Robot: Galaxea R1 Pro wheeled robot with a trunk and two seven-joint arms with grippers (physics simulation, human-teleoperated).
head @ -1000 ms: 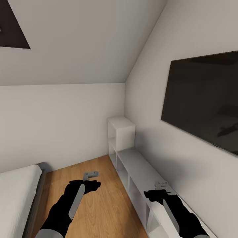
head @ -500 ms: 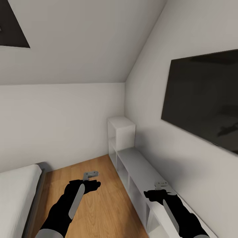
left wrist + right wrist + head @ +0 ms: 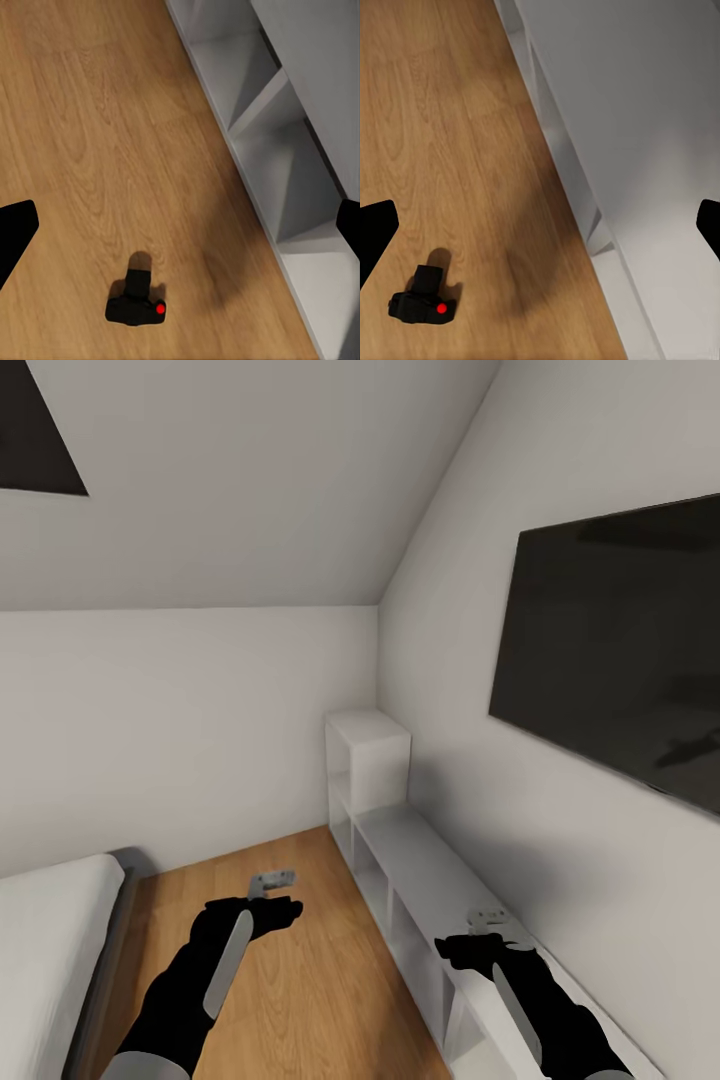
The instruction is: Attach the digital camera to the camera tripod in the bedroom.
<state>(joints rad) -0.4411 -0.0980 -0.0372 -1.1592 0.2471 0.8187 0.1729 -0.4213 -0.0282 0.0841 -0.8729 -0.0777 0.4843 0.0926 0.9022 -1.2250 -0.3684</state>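
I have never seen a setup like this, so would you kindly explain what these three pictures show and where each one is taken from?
It is a simulated two-armed robot. The head camera looks down over its left gripper and right gripper, a wood floor, a bed, a low white shelf unit and a wall-mounted screen. The other two pictures come from cameras on each wrist. Both see the digital camera lying on the floor beside the shelf. Both grippers look open and hold nothing.
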